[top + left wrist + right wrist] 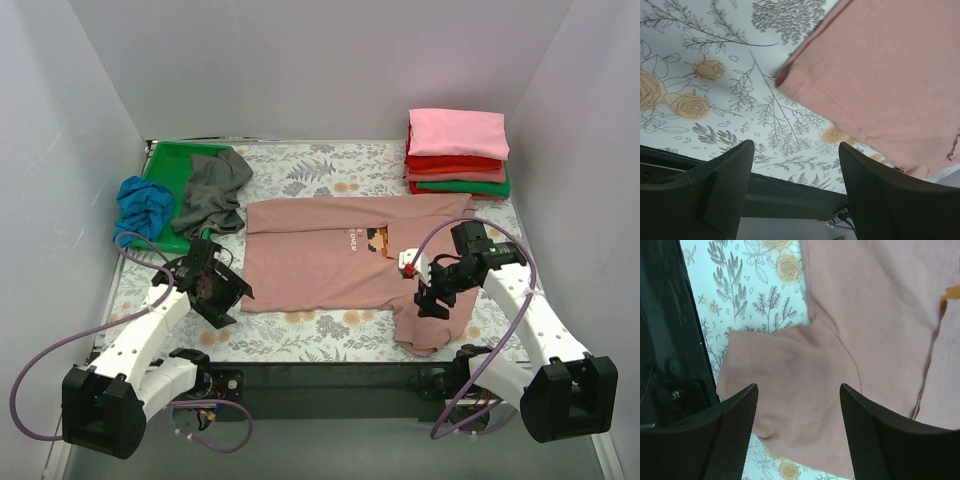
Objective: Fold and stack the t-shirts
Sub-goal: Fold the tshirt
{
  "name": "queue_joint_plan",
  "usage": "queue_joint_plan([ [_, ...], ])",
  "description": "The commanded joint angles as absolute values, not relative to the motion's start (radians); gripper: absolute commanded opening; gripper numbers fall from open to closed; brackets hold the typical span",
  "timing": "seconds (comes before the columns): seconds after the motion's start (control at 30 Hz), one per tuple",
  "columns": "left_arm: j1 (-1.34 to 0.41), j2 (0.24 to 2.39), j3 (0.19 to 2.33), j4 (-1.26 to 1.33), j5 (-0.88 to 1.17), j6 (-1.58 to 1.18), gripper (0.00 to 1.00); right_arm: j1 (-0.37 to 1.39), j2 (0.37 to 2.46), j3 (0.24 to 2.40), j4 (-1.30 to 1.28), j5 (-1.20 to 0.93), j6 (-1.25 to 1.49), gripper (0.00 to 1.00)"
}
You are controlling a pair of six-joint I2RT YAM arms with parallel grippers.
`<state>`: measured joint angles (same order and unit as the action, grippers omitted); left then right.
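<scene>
The dusty-pink t-shirt point(330, 255) with a small pixel graphic lies spread on the floral table covering, one sleeve point(430, 325) sticking out toward the near edge. My left gripper point(222, 290) is open and empty, just left of the shirt's near-left corner point(785, 75). My right gripper point(432, 298) is open and empty, hovering over that near sleeve point(800, 390). A folded stack of pink, red and green t-shirts point(457, 152) stands at the back right. A grey t-shirt point(212, 192) and a blue one point(143, 207) lie crumpled at the back left.
A green plastic tray point(170, 162) sits under the grey and blue shirts at the back left. The table's dark near edge point(790, 192) runs just below the left fingers. White walls enclose the table on three sides.
</scene>
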<state>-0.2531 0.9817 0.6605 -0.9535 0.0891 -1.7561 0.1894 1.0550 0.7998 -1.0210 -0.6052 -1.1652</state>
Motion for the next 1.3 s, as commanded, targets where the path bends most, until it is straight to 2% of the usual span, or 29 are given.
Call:
queue_joint_plan([
  [0.0, -0.261, 0.986, 0.623, -0.954, 0.058, -1.825, 0.67, 0.222, 1.065, 0.784, -1.127, -0.502, -1.224, 0.72],
  [0.17, -0.261, 0.999, 0.611, -0.913, 0.051, -1.833, 0.67, 0.264, 1.017, 0.69, -1.138, -0.301, -1.324, 0.71],
  [0.33, -0.261, 0.985, 0.592, -0.9, 0.049, -1.838, 0.66, 0.264, 0.922, 0.638, -1.239, -0.33, -1.676, 0.74],
  [0.5, -0.261, 0.977, 0.577, -0.897, 0.043, -1.836, 0.67, 0.275, 0.96, 0.589, -1.266, -0.327, -1.755, 0.73],
  [0.6, -0.261, 0.979, 0.568, -0.888, 0.049, -1.838, 0.66, 0.299, 1.0, 0.557, -1.244, -0.324, -1.75, 0.67],
  [0.7, -0.261, 0.977, 0.565, -0.888, 0.048, -1.841, 0.66, 0.337, 1.026, 0.56, -1.223, -0.341, -1.709, 0.56],
  [0.77, -0.261, 0.971, 0.561, -0.885, 0.048, -1.839, 0.66, 0.354, 1.043, 0.566, -1.203, -0.345, -1.672, 0.41],
  [0.8, -0.261, 0.969, 0.56, -0.884, 0.048, -1.841, 0.66, 0.363, 1.046, 0.571, -1.198, -0.348, -1.663, 0.31],
  [0.83, -0.259, 0.968, 0.558, -0.882, 0.048, -1.841, 0.66, 0.367, 1.052, 0.578, -1.195, -0.356, -1.655, 0.07],
  [0.87, -0.261, 0.966, 0.56, -0.882, 0.049, -1.839, 0.66, 0.367, 1.054, 0.61, -1.189, -0.365, -1.631, 0.01],
  [1.03, -0.261, 0.966, 0.566, -0.881, 0.048, -1.835, 0.66, 0.365, 1.113, 0.796, -1.125, -0.454, -1.467, 0.01],
  [1.13, -0.261, 0.971, 0.581, -0.882, 0.046, -1.827, 0.66, 0.367, 1.152, 0.873, -0.933, -0.445, -1.266, 0.01],
  [1.17, -0.261, 0.974, 0.584, -0.882, 0.046, -1.824, 0.66, 0.365, 1.161, 0.882, -0.872, -0.428, -1.19, 0.09],
  [1.2, -0.261, 0.976, 0.589, -0.885, 0.046, -1.819, 0.66, 0.367, 1.172, 0.9, -0.783, -0.401, -1.148, 0.26],
  [1.23, -0.259, 0.974, 0.594, -0.888, 0.046, -1.818, 0.66, 0.365, 1.196, 0.908, -0.747, -0.379, -1.053, 0.54],
  [1.27, -0.261, 0.974, 0.597, -0.888, 0.045, -1.815, 0.66, 0.367, 1.207, 0.917, -0.705, -0.352, -1.001, 0.61],
])
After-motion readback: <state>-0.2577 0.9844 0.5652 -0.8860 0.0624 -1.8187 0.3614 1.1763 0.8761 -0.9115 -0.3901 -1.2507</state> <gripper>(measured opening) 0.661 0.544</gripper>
